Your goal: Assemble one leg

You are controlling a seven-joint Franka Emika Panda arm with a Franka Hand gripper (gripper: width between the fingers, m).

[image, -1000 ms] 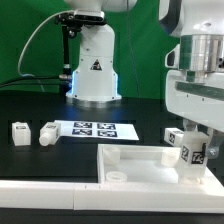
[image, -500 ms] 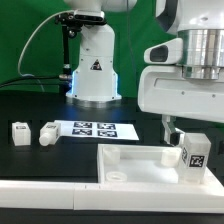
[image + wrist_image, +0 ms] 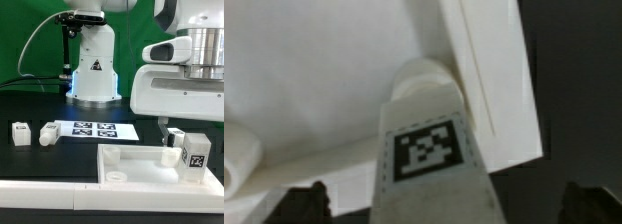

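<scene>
The leg [image 3: 195, 155] is a short white post with a black-and-white tag. It stands upright in the corner of the large white tray-like piece [image 3: 135, 158] on the exterior view's right. My gripper [image 3: 188, 138] hangs just above it, open, with a dark finger [image 3: 163, 133] showing beside the leg. In the wrist view the leg [image 3: 434, 140] rises between my two fingertips [image 3: 304, 203], with a gap on each side, against the tray's rim [image 3: 491, 70]. My gripper [image 3: 441, 205] holds nothing.
Two more small white legs [image 3: 19, 132] [image 3: 47, 133] lie on the black table at the exterior view's left. The marker board [image 3: 92, 128] lies in the middle. The robot base [image 3: 95, 65] stands behind it. Another white part [image 3: 176, 137] sits behind the tray.
My gripper has turned around the leg and its jaws have spread. The leg stays upright in the tray's corner, its tag now uncovered.
</scene>
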